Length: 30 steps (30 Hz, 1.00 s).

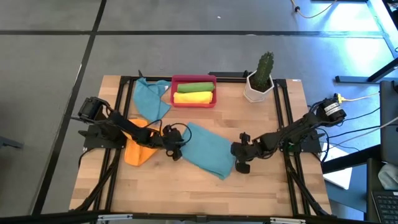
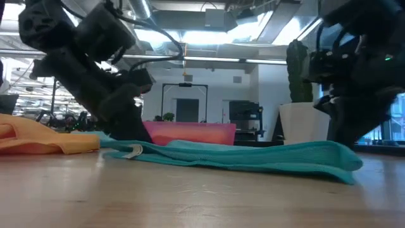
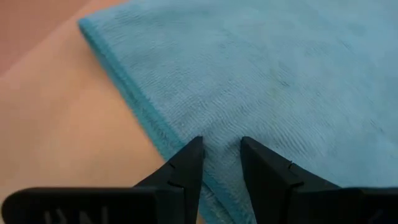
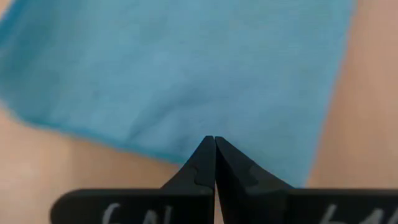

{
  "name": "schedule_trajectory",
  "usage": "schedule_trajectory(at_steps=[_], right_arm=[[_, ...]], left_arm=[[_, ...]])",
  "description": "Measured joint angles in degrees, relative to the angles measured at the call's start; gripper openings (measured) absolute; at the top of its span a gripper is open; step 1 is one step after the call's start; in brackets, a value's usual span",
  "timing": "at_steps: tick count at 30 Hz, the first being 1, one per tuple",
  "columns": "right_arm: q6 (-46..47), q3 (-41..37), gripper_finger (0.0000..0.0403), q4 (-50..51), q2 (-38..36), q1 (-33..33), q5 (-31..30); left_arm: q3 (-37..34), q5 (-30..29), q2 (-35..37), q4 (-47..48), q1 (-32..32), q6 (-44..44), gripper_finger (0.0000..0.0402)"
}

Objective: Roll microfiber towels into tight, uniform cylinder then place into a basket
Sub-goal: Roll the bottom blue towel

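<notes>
A: Okay, left gripper first. Fingers?

B: Partly spread, small gap between the tips. Both tips sit on the teal towel, just inside one hemmed edge. Can't tell if any cloth is pinched between them; it looks more like pressing down.

A: Right gripper?

B: Fingers pressed together, no gap at all. The tips sit at the towel's edge on the right arm's side. From the wrist view I can't tell whether a fold of cloth is caught between them.

A: Towel position?

B: Spread flat on the table, middle front, lying diagonally between the two grippers. In the low view it lies low with a thicker folded end toward the right.

A: Other towels?

B: Orange towel bunched under the left arm, just beside the teal one. A second teal towel lies crumpled left of the basket, one corner touching its side.

A: Basket?

B: Red basket at the back edge, centre. Holds two rolled towels side by side, green roll behind, yellow roll in front.

A: Anything else?

B: White pot with a cactus right of the basket, apart from it.
</notes>
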State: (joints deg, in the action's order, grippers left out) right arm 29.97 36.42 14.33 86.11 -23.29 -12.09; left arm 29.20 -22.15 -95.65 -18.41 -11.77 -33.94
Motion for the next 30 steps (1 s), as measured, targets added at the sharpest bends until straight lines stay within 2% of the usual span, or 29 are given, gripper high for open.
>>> schedule_trajectory(at_steps=[3,8,12,15,23,30], right_arm=[[4.0,0.0,0.0004,-0.06,0.0,-2.89,0.41],[9.66,0.0,0.0004,-4.48,0.1,-8.15,0.34],[10.16,0.09,0.0004,-11.63,0.79,-11.15,0.32],[10.03,1.05,0.0004,-10.28,0.87,-11.83,-0.05],[7.14,3.63,0.0004,3.48,0.15,-7.68,-8.95],[7.05,3.65,0.0004,10.06,0.15,-0.87,-10.58]], left_arm=[[-0.01,-0.95,-0.18,0.08,1.83,0.32,0.0106],[1.49,-1.05,-0.38,0.62,4.82,6.54,0.0106],[4.05,-0.27,-0.56,1.19,7.08,11.78,0.0106],[6.45,0.34,-0.51,2.57,7.57,13.53,0.0106],[16.29,0.52,-0.43,14.16,2.52,16.34,0.0106],[18.11,0.25,-0.4,22.28,-2.9,12.55,0.0106]])
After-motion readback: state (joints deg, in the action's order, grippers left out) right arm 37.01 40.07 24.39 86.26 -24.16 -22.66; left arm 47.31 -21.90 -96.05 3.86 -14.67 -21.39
